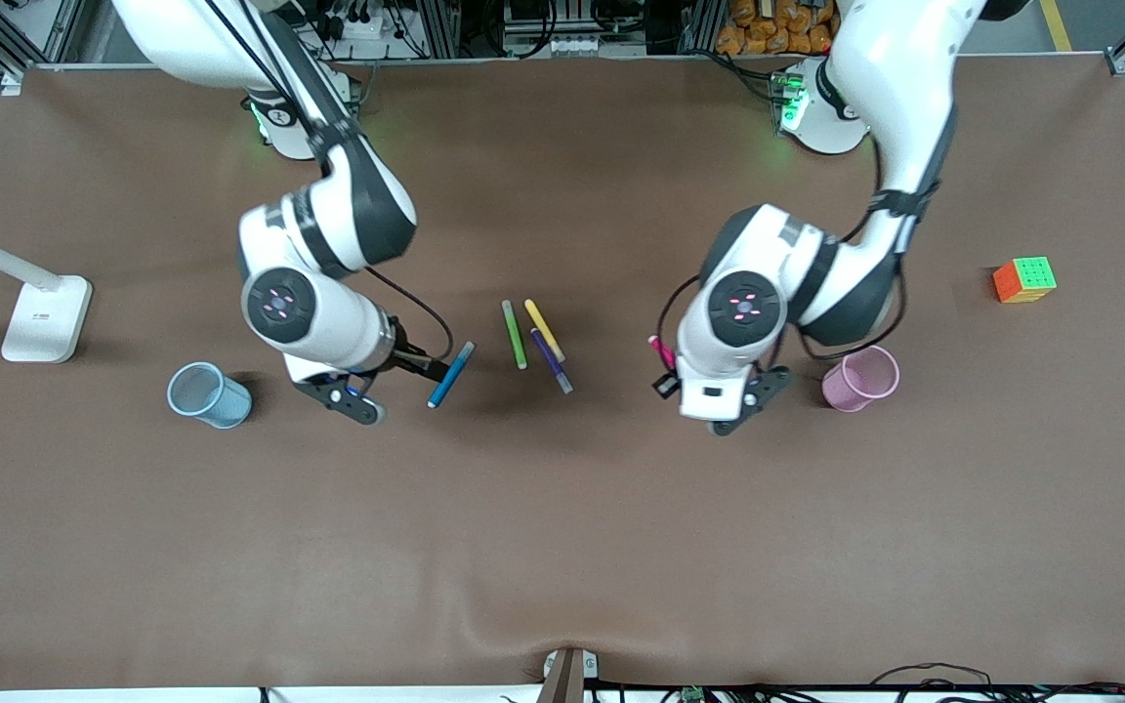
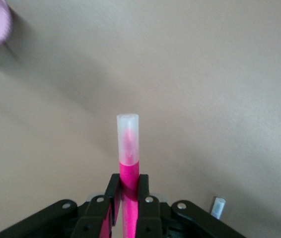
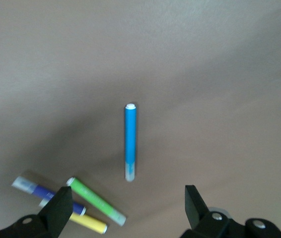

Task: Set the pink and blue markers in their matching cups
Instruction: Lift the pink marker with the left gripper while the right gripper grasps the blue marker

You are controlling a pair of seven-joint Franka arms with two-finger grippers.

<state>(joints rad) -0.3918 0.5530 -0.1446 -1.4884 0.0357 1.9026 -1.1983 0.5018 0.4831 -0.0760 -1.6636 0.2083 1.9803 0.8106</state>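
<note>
Tabletop: green pen [image 1: 515, 335], yellow pen [image 1: 544, 330] between arms.

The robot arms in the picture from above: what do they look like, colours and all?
Both are glossy white with rounded black joint sections and thin black cables. Each wrist has a dark round cap with pink dots. The left hand and right hand have black fingers. Green lights glow at the bases.
</note>
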